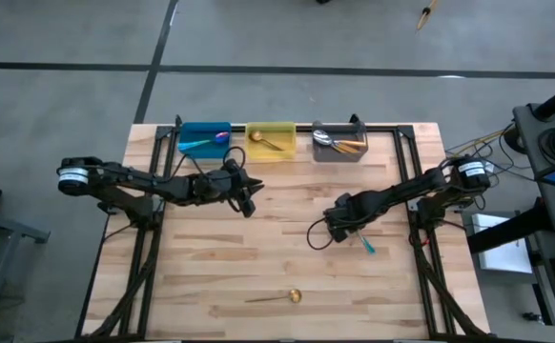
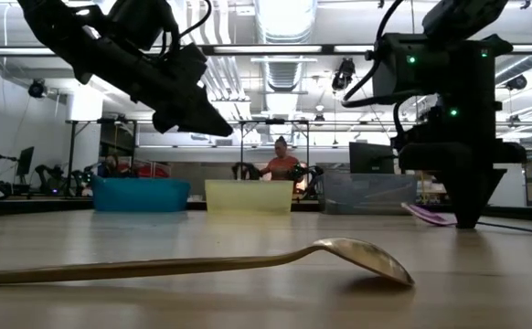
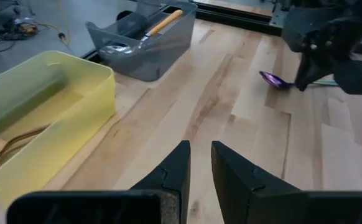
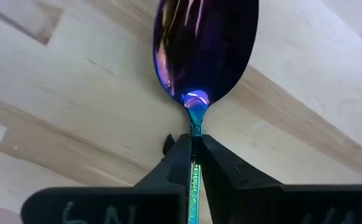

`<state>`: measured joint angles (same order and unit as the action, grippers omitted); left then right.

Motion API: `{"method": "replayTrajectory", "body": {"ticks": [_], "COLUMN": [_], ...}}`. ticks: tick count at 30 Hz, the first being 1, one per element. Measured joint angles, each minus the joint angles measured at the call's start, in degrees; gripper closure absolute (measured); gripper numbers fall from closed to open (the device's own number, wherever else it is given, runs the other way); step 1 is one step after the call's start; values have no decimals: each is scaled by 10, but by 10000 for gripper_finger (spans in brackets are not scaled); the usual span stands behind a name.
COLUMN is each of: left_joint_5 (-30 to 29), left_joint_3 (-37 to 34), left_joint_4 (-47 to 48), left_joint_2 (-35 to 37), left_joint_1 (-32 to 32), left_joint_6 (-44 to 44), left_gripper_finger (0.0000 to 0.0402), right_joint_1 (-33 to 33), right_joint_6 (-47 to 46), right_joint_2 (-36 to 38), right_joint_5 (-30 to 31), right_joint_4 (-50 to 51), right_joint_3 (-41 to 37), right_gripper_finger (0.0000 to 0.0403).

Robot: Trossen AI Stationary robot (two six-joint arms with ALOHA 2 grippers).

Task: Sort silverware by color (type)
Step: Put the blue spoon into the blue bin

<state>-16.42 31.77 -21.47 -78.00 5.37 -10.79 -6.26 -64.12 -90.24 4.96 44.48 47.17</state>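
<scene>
A purple-blue spoon with a teal handle (image 1: 366,246) lies right of the table's middle, under my right gripper (image 1: 339,224), which is shut on it. Its bowl (image 4: 206,43) fills the right wrist view and also shows in the low view (image 2: 426,215). A gold spoon (image 1: 292,296) lies flat near the table's near edge, large in the low view (image 2: 357,256). My left gripper (image 3: 199,162) hovers above the table in front of the bins (image 1: 247,200), open by a narrow gap and holding nothing. My right gripper pinches the purple spoon's thin neck (image 4: 195,127), just behind the bowl, between its two fingertips (image 4: 180,155). The fingers come from above, pointing down, and lie across the handle. The spoon sits about level and low over the wood; whether it is lifted clear, I cannot tell.
Three bins stand in a row at the far edge: a blue bin (image 1: 204,129) with a teal-handled spoon, a yellow bin (image 1: 270,127) with a gold spoon, a gray bin (image 1: 339,154) with orange-handled spoons. A black cable loop (image 1: 314,235) hangs beside the right gripper. A person shows far behind the table (image 2: 280,163).
</scene>
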Motion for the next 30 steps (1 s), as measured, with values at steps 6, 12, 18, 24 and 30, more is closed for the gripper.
{"method": "replayTrajectory", "body": {"ticks": [6, 12, 18, 24, 30], "left_joint_5": [-12, -12, -11, -10, 14], "left_joint_3": [0, 0, 0, 0, 0], "left_joint_4": [0, -7, -47, -87, -103], "left_joint_2": [0, 0, 0, 0, 0], "left_joint_1": [0, 0, 0, 0, -1], "left_joint_6": [0, 0, -3, 0, 3], "left_gripper_finger": [354, 354, 354, 351, 317], "right_joint_1": [-1, -1, 2, 14, 33], "right_joint_6": [41, 102, 207, 344, 466], "right_joint_2": [18, 63, 104, 101, 69], "right_joint_5": [16, 88, 161, 209, 212], "right_joint_4": [-10, -74, -251, -453, -637], "right_joint_3": [15, 32, 28, 22, 20], "right_gripper_finger": [388, 389, 390, 390, 390]}}
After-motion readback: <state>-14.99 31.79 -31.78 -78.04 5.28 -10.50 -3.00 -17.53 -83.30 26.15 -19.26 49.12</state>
